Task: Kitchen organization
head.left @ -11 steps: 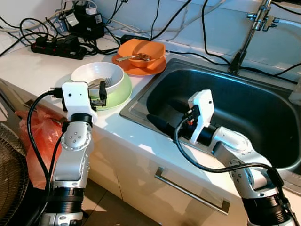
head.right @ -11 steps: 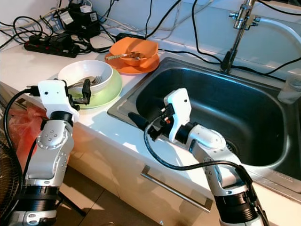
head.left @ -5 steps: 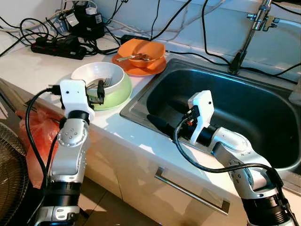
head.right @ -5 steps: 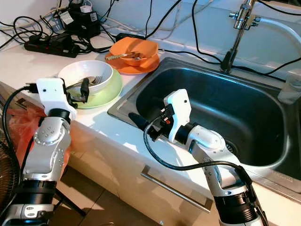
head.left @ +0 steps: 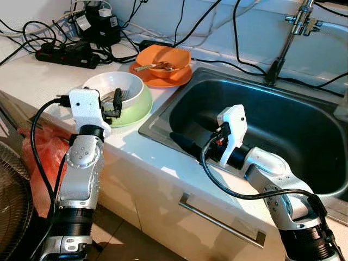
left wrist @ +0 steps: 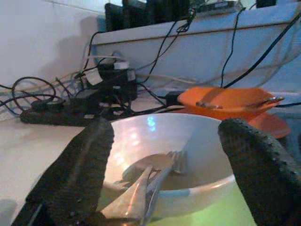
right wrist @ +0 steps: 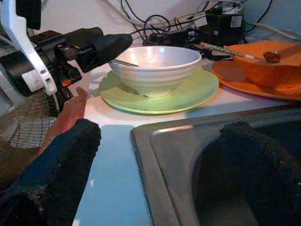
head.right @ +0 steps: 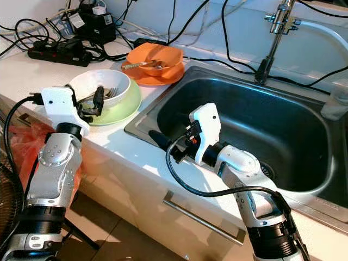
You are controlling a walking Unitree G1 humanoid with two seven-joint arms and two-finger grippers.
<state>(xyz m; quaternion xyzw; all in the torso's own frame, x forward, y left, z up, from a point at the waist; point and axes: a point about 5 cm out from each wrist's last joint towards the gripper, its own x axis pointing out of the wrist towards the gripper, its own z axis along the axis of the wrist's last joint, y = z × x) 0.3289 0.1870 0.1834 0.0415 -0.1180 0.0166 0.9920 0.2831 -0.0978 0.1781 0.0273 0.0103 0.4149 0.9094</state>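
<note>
Left eye view is showing the left gripper (head.left: 116, 104) hovering at the near rim of the white bowl (head.left: 111, 87), its fingers (left wrist: 77, 174) standing apart on either side of that rim without closing on it. That bowl is sitting on a green plate (head.left: 138, 109) near the worktop (head.left: 32, 73) front edge, with a fork (left wrist: 162, 172) and other cutlery lying inside. Just behind, an orange bowl (head.left: 163, 57) is resting on an orange plate (head.left: 160, 81), cutlery lying across it.

Right gripper (head.right: 163, 145) is reaching over the sink (head.left: 283, 122) near-left corner, fingers (right wrist: 61, 174) spread wide, one over the worktop strip and one over the basin. Open room is lying inside the basin; the strip between green plate and sink rim is narrow.

Left wrist view is revealing the fork tines, which the head views are barely resolving. Right wrist view is catching the left gripper from the side.

Behind the bowls, a power strip (head.left: 68, 54) and tangled cables (head.left: 32, 30) are crowding the wall; a faucet (head.left: 296, 32) is rising behind the sink. An orange bag (head.left: 46, 163) is hanging below the worktop edge.
</note>
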